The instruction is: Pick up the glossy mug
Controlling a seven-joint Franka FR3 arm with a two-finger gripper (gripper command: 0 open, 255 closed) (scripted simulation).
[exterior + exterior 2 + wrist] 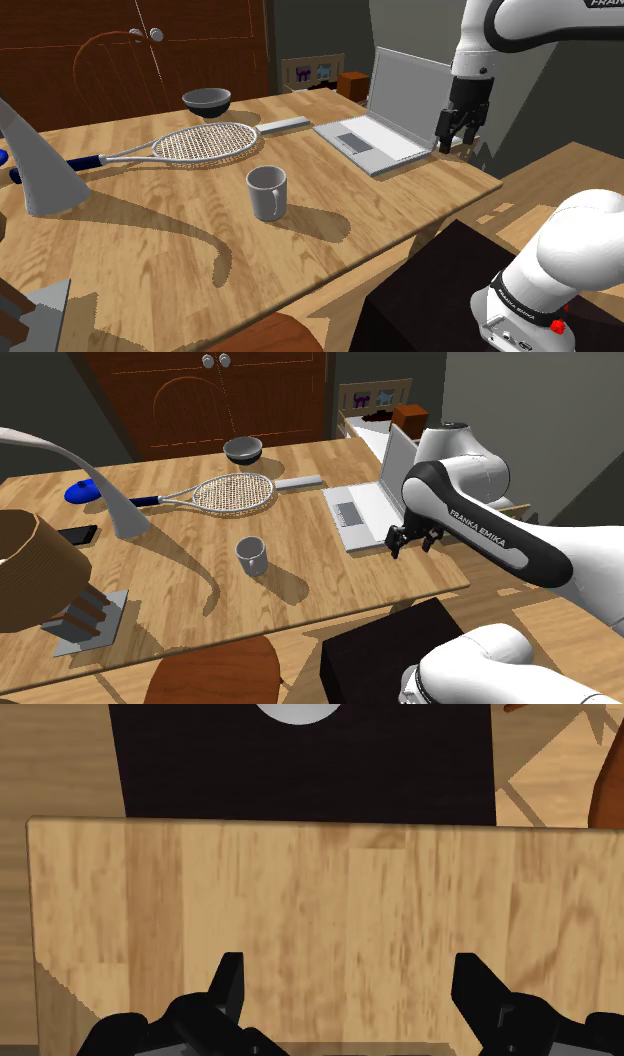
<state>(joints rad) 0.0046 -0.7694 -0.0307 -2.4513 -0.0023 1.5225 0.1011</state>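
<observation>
Shoulder view had the pale grey mug [267, 192] standing upright on the wooden table [150, 240], near the middle of the top. The racket [205, 143] lay just beyond it and a dark bowl [207, 101] sat further back. An open laptop [385, 120] sat toward that view's right. The black gripper [457, 143] hung close to the laptop, pointing down, well apart from the mug. In the second exterior view the mug [251, 556] stood on bare wood with nothing touching it. The gripper [412, 542] was off to that view's right, beside the laptop [365, 507] and near the table's edge. In the wrist view the gripper [350, 994] had its fingers [228, 989] spread wide with only bare tabletop between them, holding nothing; beyond the table's edge lay the black stand [300, 764]
</observation>
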